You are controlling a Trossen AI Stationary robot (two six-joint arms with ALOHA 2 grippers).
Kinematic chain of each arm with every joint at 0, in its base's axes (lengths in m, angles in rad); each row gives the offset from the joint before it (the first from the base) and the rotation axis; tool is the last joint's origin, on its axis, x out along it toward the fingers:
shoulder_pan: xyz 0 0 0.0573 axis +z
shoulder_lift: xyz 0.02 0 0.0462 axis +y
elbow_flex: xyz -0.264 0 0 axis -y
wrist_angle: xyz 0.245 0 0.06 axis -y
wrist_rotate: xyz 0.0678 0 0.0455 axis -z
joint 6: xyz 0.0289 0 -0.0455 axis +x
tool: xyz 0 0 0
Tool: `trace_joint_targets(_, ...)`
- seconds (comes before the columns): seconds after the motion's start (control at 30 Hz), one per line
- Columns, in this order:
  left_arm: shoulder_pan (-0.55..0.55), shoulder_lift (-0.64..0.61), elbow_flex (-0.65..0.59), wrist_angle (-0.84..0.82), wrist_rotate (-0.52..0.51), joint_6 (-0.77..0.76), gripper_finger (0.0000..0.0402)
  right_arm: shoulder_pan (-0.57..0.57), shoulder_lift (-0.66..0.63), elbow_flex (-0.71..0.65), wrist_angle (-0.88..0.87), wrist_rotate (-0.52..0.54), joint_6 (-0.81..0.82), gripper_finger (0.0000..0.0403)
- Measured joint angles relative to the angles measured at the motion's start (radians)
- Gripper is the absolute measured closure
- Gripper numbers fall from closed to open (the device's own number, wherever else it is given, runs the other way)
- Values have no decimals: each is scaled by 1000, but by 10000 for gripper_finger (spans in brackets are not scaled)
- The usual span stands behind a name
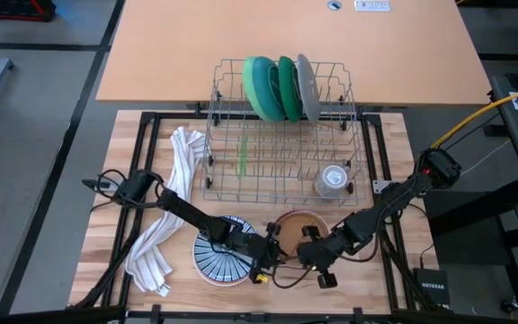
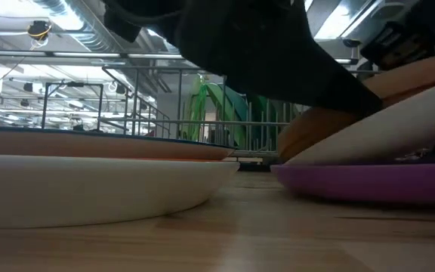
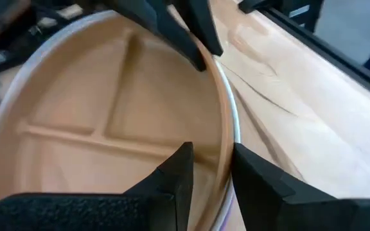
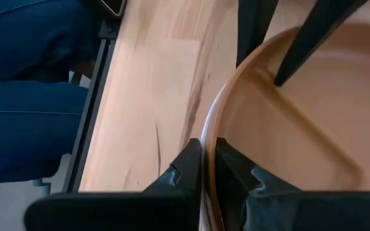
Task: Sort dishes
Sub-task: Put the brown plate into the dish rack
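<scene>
We see the left claw (image 3: pixel 209 168) and right claw (image 4: pixel 207 163) both pinching the near rim of the orange divided plate (image 3: pixel 108 115), held tilted just above the purple plate (image 2: pixel 368 181) on the counter (image 1: pixel 367 288).

- A wire dish rack (image 1: pixel 281 135) stands on my table (image 1: pixel 403 225), at the far side, its back part reaching over a larger light-wood tabletop (image 1: pixel 196 45) beyond.
- A small clear glass cup (image 1: pixel 334 179) sits inside the rack, at its near right corner.
- A white striped cloth towel (image 1: pixel 171 211) lies crumpled in a long strip on the table, just left of the rack and running toward the near edge.
- A yellow cable (image 1: pixel 475 112) curves in from the right, beyond the table.
- Blue cloth, perhaps a person's clothing (image 4: pixel 31 83), shows just past the table's edge.
</scene>
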Motion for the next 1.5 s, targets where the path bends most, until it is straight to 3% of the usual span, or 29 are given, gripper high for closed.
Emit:
trace_joint_targets(0.23, 2, 0, 0, 21, 22, 6, 312, 0, 0, 0, 26, -7, -22, 372)
trace_joint_targets(0.5, 0, 1, -1, 28, 36, 9, 392, 0, 0, 0, 21, -8, -30, 371)
trace_joint_targets(1.23, -27, -5, 0, 137, 20, -23, 399, 0, -2, 168, -201, -67, 72, 370)
trace_joint_targets(1.37, -25, -5, 0, 136, 15, -24, 400, -1, -2, 173, -221, -59, 79, 346)
trace_joint_targets(1.5, -26, -5, 0, 136, 10, -25, 401, -1, -2, 174, -218, -58, 107, 288)
